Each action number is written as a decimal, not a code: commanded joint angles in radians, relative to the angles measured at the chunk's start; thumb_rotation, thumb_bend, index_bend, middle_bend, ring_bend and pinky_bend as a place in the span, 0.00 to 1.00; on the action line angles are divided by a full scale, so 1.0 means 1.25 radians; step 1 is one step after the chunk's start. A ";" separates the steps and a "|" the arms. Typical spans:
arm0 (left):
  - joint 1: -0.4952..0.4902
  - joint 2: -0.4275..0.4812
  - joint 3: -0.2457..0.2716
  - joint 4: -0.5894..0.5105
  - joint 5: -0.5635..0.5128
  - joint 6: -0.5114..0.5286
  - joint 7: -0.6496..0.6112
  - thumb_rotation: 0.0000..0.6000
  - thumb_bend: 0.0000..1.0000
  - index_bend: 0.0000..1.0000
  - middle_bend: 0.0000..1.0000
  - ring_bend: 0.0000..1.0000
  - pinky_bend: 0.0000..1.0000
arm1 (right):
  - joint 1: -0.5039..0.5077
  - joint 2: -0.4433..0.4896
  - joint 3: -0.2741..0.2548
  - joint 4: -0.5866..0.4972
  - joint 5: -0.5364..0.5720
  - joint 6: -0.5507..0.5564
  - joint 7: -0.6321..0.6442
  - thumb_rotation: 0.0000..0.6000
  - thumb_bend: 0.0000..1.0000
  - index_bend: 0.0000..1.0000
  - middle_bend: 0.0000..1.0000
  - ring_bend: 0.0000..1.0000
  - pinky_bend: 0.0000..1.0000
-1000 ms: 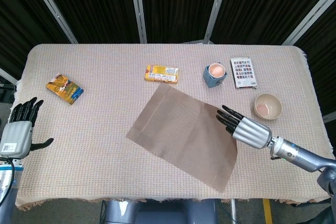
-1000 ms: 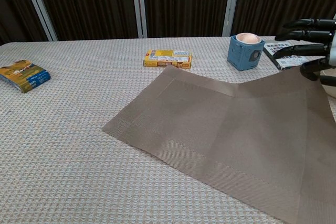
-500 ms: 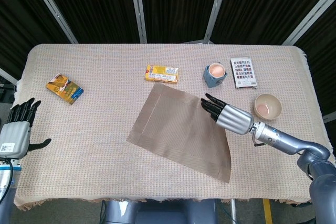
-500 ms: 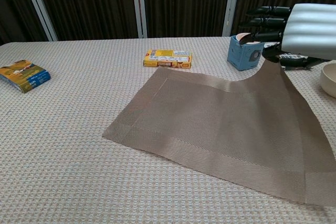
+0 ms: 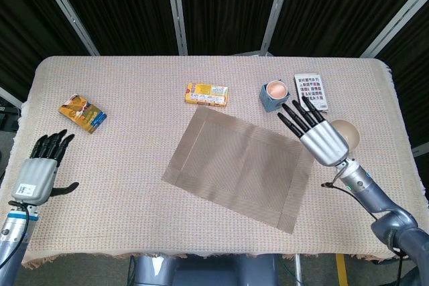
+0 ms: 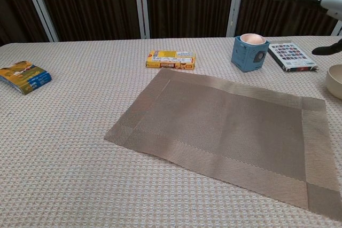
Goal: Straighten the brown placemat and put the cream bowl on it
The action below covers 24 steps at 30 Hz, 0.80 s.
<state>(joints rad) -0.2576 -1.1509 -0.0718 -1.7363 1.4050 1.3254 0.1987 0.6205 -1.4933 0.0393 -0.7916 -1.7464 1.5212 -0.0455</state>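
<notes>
Brown placemat is laid flat but skewed on the bench. Nothing is held by the right hand, raised with fingers spread beside the cream bowl at the placemat's right. Nothing is held by the left hand, fingers apart.
</notes>
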 commanded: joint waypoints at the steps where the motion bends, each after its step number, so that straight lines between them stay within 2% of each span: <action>1: -0.034 -0.035 0.025 0.050 0.064 -0.042 -0.029 1.00 0.01 0.05 0.00 0.00 0.00 | -0.118 0.139 0.029 -0.307 0.129 -0.011 -0.027 1.00 0.00 0.00 0.00 0.00 0.00; 5: -0.090 -0.082 0.045 0.134 0.153 -0.095 -0.110 1.00 0.09 0.18 0.00 0.00 0.00 | -0.186 0.229 0.024 -0.527 0.209 -0.019 -0.052 1.00 0.00 0.00 0.00 0.00 0.00; 9: -0.138 -0.145 0.057 0.235 0.232 -0.110 -0.184 1.00 0.18 0.26 0.00 0.00 0.00 | -0.251 0.273 -0.005 -0.669 0.238 0.006 -0.084 1.00 0.00 0.00 0.00 0.00 0.00; 15: -0.197 -0.245 0.049 0.342 0.257 -0.151 -0.206 1.00 0.27 0.29 0.00 0.00 0.00 | -0.312 0.276 -0.031 -0.756 0.262 0.036 -0.103 1.00 0.00 0.00 0.00 0.00 0.00; 24: -0.253 -0.380 0.043 0.508 0.260 -0.189 -0.208 1.00 0.27 0.29 0.00 0.00 0.00 | -0.344 0.249 -0.032 -0.752 0.269 0.043 -0.120 1.00 0.00 0.00 0.00 0.00 0.00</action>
<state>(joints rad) -0.5520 -1.5823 -0.0176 -1.1533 1.7263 1.1017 -0.0529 0.1922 -1.1795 -0.0041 -1.7362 -1.4114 1.5763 -0.1931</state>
